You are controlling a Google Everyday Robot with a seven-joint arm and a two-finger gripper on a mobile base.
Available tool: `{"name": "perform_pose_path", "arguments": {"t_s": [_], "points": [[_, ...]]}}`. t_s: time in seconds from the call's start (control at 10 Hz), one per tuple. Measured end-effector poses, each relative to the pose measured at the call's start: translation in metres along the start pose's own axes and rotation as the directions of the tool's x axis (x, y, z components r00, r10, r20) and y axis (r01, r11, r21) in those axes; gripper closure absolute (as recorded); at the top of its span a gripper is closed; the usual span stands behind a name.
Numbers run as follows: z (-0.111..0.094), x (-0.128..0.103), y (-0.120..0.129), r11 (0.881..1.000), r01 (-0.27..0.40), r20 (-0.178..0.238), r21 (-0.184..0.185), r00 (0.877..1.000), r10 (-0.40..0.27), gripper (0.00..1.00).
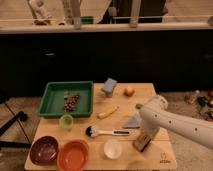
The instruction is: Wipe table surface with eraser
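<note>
The table surface point(150, 97) is a light wooden top of pale planks. The eraser point(141, 143), a small tan block with a darker underside, stands on the table's near right part. My gripper point(146, 135) comes down from the white arm point(175, 122) on the right and is shut on the eraser, holding it against the tabletop. The eraser's upper end is hidden by the gripper.
Green tray point(52, 97) with dark berries at the back left. Blue-grey block point(110, 86), orange fruit point(129, 91), yellow item point(108, 112), grey cloth point(133, 121), white-handled brush point(102, 132), green cup point(66, 121), white cup point(112, 148), orange bowl point(73, 155), maroon bowl point(43, 150).
</note>
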Motion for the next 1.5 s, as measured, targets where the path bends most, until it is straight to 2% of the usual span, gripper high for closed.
{"name": "perform_pose_path", "arguments": {"t_s": [0.3,0.6,0.8,1.0,1.2,1.4,1.5], "points": [[0.009,-0.007,0.019,1.0,0.013,0.022,-0.028,1.0,-0.013,0.98],[0.015,0.02,0.039,0.997,-0.05,0.012,-0.051,0.999,0.051,0.98],[0.012,0.033,0.043,0.995,-0.091,-0.004,-0.047,0.996,0.091,0.98],[0.005,0.044,0.033,0.991,-0.131,-0.02,-0.022,0.991,0.13,0.98],[-0.001,0.044,0.021,0.991,-0.133,-0.029,-0.002,0.991,0.133,0.98],[-0.004,0.029,0.001,0.996,-0.093,-0.027,0.011,0.995,0.093,0.98],[-0.005,0.013,-0.012,0.999,-0.046,-0.022,0.016,0.999,0.047,0.98]]}}
